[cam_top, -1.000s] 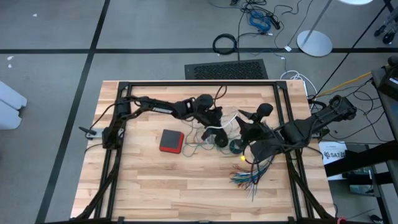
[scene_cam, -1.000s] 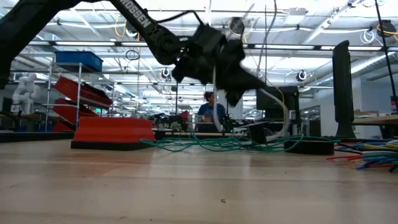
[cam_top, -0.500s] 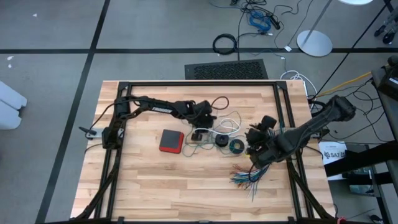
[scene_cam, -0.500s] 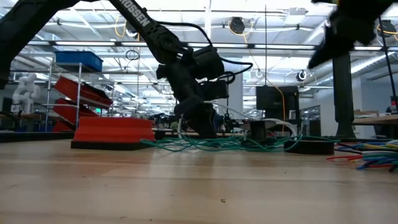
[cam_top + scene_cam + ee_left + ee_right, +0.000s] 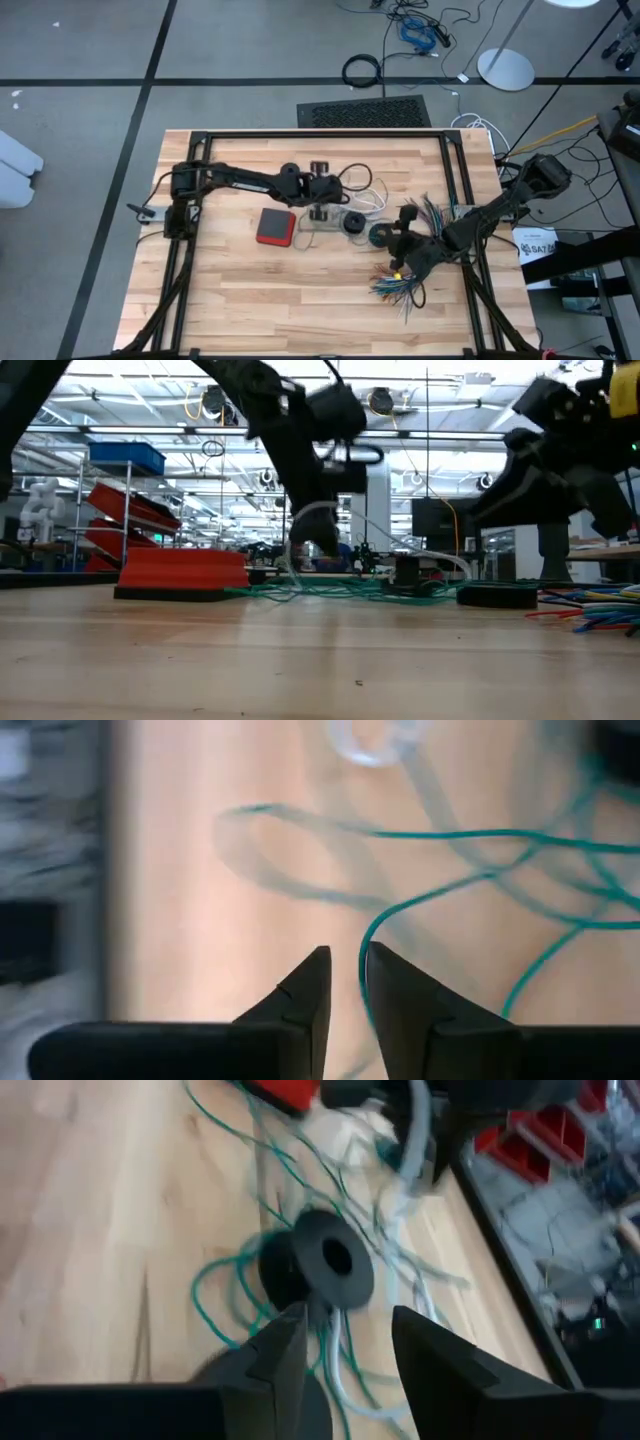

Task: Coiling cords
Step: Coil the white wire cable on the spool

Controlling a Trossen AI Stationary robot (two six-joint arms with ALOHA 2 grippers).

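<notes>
The teal cord lies in loose loops on the table between the red box and the round black piece. The white cord curls behind that piece and arches up off the table beside my left gripper. My left gripper points steeply down over the loops, its fingers a narrow gap apart. My right gripper is open, lifted above the table, and faces a black ring among the cords without touching it. My left gripper has a strand of the teal cord running along the inner edge of one fingertip. Bare table shows through the rest of the gap. Whether the finger touches the strand, I cannot tell.
A red box lies left of the cords. A small black ring sits beside the round piece. A fan of multicoloured wires spreads under the right arm near the table's right side. A black frame borders the table.
My left gripper has dropped from a raised pose to just above the table and turned to point steeply down. The white cord it had held high now forms a lower arch. My right gripper has come down and toward the table's near edge, over the multicoloured wires.
</notes>
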